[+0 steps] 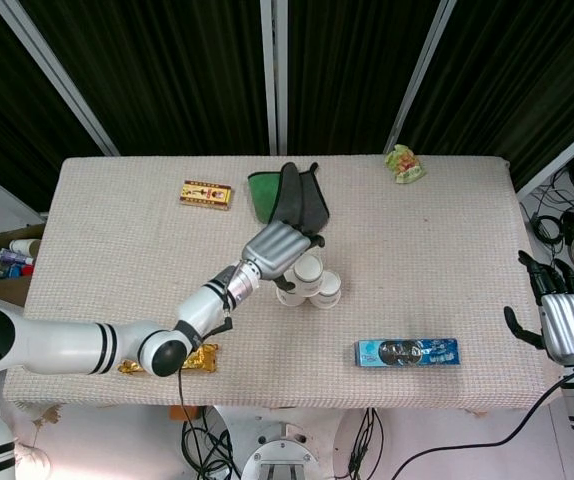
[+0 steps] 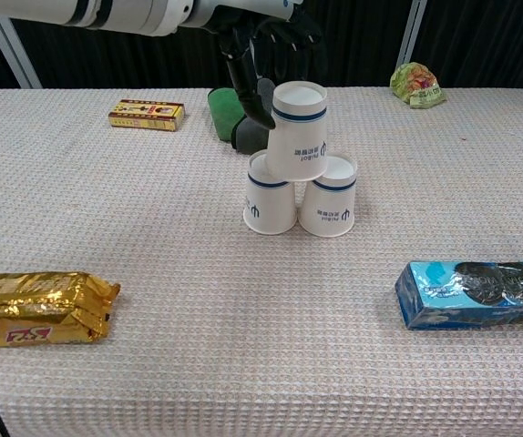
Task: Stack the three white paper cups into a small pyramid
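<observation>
Releasing top cup (image 2: 298,130) onto two base cups (image 2: 300,206) | left hand (image 2: 263,45) open, fingers apart at cup's 11 o'clock | back away straight, no brushing | right hand (image 1: 563,318) idle, open, bench's 3 o'clock edge

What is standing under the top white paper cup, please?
Under the top white paper cup stand two upside-down white paper cups, side by side. Their flat bottoms are partly covered by it.

Matt white paper cups (image 2: 297,130) stand on a rough woven tablecloth (image 2: 152,255), beside a glossy, probably foil, gold packet (image 2: 34,308).
</observation>
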You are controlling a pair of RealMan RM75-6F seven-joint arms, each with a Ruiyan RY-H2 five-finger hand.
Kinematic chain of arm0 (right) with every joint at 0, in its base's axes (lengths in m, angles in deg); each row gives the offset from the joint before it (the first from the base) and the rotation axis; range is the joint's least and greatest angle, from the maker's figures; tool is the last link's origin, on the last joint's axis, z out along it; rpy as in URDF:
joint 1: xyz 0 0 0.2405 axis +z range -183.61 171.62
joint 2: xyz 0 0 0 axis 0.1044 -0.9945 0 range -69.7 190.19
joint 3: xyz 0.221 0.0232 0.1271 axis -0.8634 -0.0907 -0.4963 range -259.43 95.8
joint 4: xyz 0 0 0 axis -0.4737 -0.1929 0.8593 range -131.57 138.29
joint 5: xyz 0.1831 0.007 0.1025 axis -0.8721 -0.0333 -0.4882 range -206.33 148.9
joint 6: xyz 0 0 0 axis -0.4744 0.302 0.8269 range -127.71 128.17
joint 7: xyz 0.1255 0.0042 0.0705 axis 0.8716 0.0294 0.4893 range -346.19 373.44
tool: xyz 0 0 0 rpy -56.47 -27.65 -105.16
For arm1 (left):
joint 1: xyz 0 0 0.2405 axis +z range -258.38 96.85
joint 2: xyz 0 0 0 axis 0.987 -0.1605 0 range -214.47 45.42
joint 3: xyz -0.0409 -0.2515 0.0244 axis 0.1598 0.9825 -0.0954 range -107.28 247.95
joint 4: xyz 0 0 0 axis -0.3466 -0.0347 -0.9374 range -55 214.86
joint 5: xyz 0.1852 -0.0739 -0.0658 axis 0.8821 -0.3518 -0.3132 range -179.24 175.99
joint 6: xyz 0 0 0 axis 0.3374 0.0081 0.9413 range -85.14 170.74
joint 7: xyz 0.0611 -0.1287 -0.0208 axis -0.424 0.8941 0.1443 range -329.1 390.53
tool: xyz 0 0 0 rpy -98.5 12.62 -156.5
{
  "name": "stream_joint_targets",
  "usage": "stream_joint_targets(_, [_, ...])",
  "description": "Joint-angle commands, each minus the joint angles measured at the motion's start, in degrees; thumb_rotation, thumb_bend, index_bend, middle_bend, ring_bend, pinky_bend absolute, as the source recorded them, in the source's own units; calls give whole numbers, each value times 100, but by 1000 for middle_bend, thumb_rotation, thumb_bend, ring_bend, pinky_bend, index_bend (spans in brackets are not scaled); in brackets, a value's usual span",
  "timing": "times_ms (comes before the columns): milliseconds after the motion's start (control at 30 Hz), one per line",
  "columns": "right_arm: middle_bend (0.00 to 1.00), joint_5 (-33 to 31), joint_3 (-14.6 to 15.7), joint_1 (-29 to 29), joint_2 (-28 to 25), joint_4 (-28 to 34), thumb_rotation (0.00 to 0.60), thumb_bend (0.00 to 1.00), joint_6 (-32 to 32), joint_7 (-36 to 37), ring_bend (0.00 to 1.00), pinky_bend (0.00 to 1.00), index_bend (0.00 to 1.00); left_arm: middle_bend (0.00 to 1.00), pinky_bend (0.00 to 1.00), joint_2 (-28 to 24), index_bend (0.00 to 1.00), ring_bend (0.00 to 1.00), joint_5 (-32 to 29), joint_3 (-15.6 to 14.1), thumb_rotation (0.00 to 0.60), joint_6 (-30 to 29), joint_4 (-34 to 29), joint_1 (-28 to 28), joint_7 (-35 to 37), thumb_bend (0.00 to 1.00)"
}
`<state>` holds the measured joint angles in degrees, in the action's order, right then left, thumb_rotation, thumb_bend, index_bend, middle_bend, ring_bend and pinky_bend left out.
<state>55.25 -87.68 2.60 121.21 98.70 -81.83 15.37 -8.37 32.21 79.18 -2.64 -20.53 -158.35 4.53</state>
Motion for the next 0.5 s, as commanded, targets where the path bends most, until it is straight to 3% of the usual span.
stream_joint_targets(33, [185,-3,-6,-7,-20,2,600,338,-9,17,138,96,44,216,228,-422,183,194,97,48,600,-228,-463,285,254,141])
stream_joint_targets(267, [190,10,-27,-30,-96,-32,600,339,-39,262,138,97,46,219,220,-1318,195,189,1123,84,600,-1369,-1123,1426,1038,104])
stream_joint_targets(500, [244,31,8,30,-72,-336,600,374,154,772,138,136,168,279,225,-1448,314,218,2259,-486,600,-2827,-539,2874,1428,124])
